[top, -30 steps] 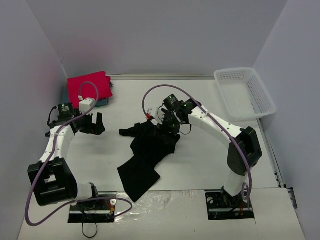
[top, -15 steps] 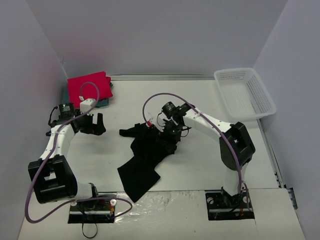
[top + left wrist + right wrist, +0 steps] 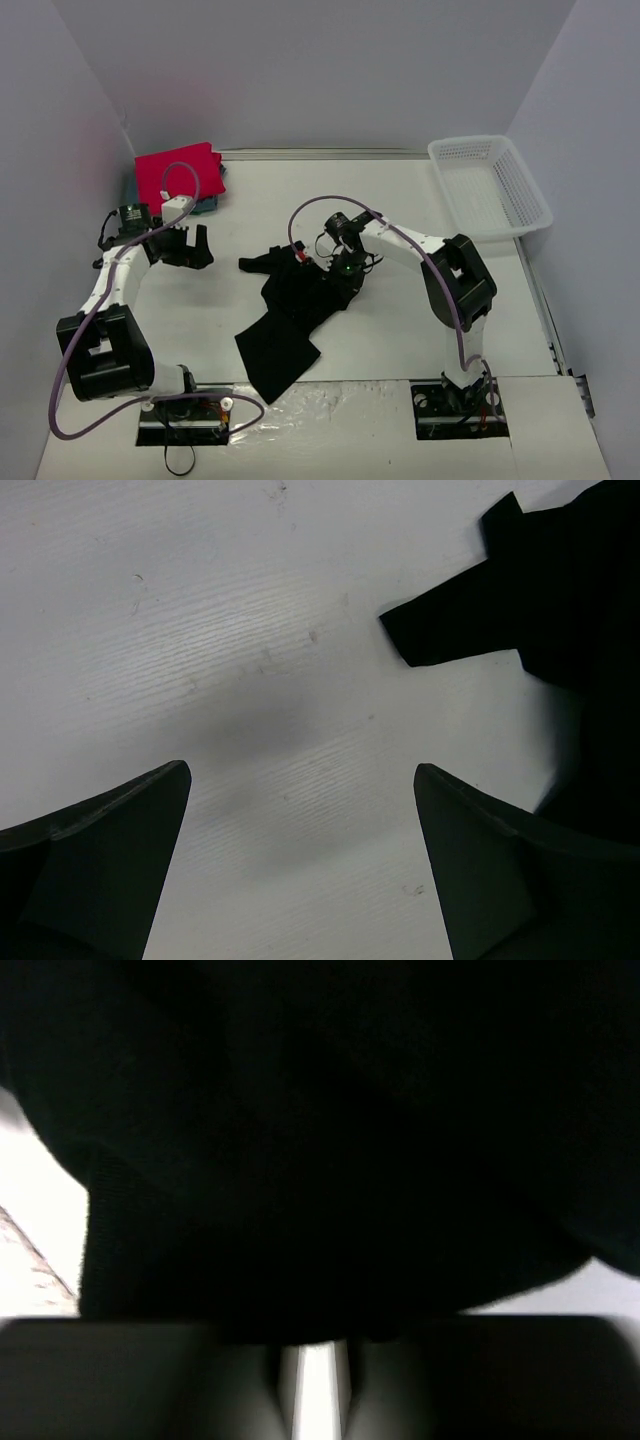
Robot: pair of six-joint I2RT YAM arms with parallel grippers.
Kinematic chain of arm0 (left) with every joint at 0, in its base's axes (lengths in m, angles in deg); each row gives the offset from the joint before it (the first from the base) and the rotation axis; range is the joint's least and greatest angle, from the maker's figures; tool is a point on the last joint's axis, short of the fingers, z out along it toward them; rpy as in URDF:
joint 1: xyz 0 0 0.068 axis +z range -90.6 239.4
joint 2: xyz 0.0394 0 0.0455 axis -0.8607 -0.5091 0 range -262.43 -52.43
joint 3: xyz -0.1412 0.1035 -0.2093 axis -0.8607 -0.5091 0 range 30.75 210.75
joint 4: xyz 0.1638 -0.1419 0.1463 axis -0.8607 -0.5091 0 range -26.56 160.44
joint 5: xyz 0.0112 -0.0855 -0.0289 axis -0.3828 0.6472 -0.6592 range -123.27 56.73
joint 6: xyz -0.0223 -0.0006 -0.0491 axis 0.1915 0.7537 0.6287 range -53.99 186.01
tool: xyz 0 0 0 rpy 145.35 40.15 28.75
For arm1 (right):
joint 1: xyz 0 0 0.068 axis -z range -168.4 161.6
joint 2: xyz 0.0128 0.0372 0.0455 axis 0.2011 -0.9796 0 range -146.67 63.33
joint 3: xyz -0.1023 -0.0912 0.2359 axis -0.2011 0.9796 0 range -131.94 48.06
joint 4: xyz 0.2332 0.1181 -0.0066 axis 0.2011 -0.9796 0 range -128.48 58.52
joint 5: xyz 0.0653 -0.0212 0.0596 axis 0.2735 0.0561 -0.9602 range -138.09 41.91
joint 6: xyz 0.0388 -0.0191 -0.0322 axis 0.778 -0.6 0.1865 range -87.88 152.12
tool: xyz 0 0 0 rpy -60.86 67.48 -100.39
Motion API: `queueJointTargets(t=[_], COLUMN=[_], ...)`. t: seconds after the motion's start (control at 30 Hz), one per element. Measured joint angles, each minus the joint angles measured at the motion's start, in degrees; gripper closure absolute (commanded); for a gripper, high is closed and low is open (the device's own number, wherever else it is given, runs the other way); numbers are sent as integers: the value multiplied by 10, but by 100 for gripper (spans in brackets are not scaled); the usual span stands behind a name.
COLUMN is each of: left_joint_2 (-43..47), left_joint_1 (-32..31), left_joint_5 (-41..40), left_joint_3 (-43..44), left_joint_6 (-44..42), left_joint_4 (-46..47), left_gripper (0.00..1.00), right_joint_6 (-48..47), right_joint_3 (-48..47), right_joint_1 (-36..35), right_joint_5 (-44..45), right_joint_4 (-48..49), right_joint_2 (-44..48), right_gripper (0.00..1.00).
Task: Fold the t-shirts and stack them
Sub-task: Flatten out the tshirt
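Note:
A large black t-shirt (image 3: pixel 290 310) lies crumpled in the middle of the table. My right gripper (image 3: pixel 345 268) is down on its upper right edge. In the right wrist view the black t-shirt (image 3: pixel 320 1140) fills the picture, and my right gripper (image 3: pixel 318 1335) has its fingers drawn close together on the cloth, with a thin bright slit between them. A folded red-pink t-shirt (image 3: pixel 178 172) rests at the back left on a teal-blue t-shirt (image 3: pixel 207 204). My left gripper (image 3: pixel 190 248) hovers open over bare table (image 3: pixel 301 768), left of a black sleeve (image 3: pixel 470 630).
A white mesh basket (image 3: pixel 468 141) stands at the back right corner. Grey walls close in the table on the left, back and right. A purple cable loops above each arm.
My right gripper has sunk onto the black t-shirt's upper edge and drawn its jaws together, its arm folding in toward the left. The left arm has stayed still.

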Motion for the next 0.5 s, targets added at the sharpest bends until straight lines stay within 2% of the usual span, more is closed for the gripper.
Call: queueJointTargets(t=[0.23,0.27,0.37,0.43,0.5], left_joint_2=[-37,-48,-97,-139,-193], left_joint_1=[-52,-65,-105,-124,-140], left_joint_5=[-9,-10,-1,11,31], left_joint_3=[40,52,110,162,225], left_joint_6=[-2,-6,-23,-31,-31], left_joint_4=[-10,-15,-43,-63,-82], left_gripper=[5,1,17,20,33], right_joint_6=[-5,-5,-7,-7,-7], right_joint_3=[0,0,0,0,0], right_joint_1=[17,24,58,82,101], right_joint_5=[4,7,15,21,25], right_joint_4=[0,0,0,0,0], right_joint_2=[-4,-4,-4,-4,-4], right_gripper=[100,100,100,100,100])
